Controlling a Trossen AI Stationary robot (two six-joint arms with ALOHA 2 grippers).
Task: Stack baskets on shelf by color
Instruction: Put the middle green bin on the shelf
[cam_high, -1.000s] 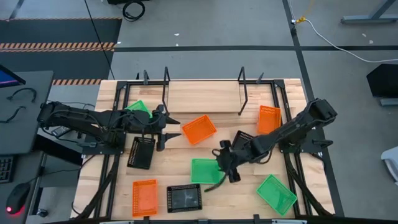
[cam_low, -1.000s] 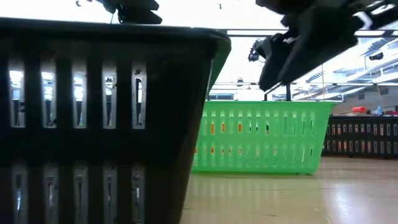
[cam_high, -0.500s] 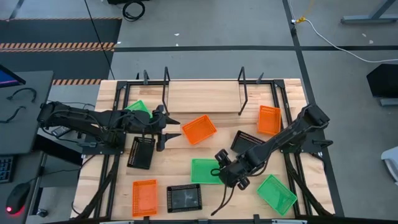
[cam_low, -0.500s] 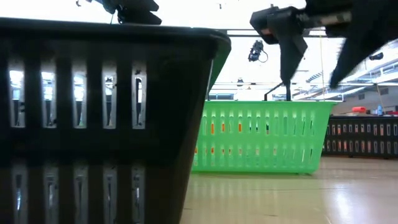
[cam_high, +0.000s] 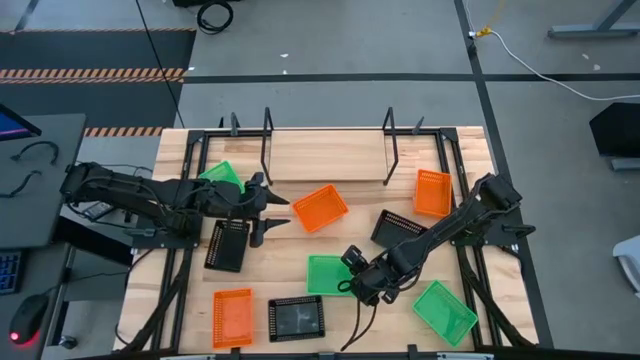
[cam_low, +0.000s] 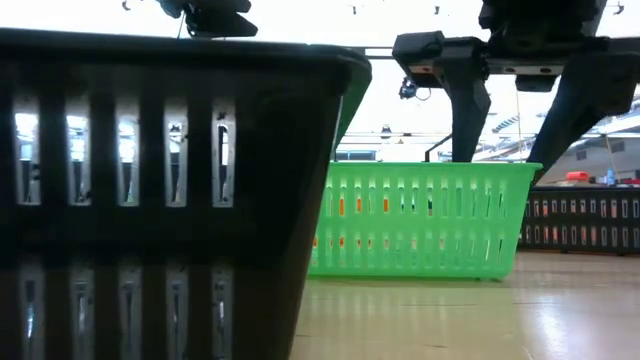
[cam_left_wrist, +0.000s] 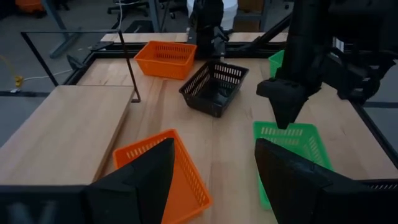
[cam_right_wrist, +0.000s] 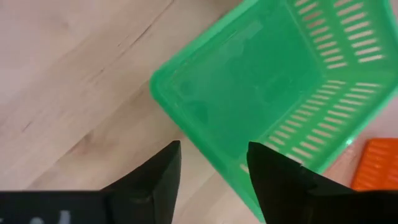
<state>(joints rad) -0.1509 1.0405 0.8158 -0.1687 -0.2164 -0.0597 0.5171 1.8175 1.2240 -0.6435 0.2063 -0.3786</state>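
Right gripper (cam_high: 352, 283) fingers apart, apparently straddling green basket (cam_high: 328, 274) wall; left gripper (cam_high: 277, 212) wide

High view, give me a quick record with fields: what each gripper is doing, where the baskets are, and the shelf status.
right gripper: open, straddling the near wall of the green basket at table centre, not clamped
left gripper: open, waiting beside an orange basket
other baskets in view: two more green, two more orange, three black, all loose on the table
shelf: no baskets on it
stacking: not yet begun
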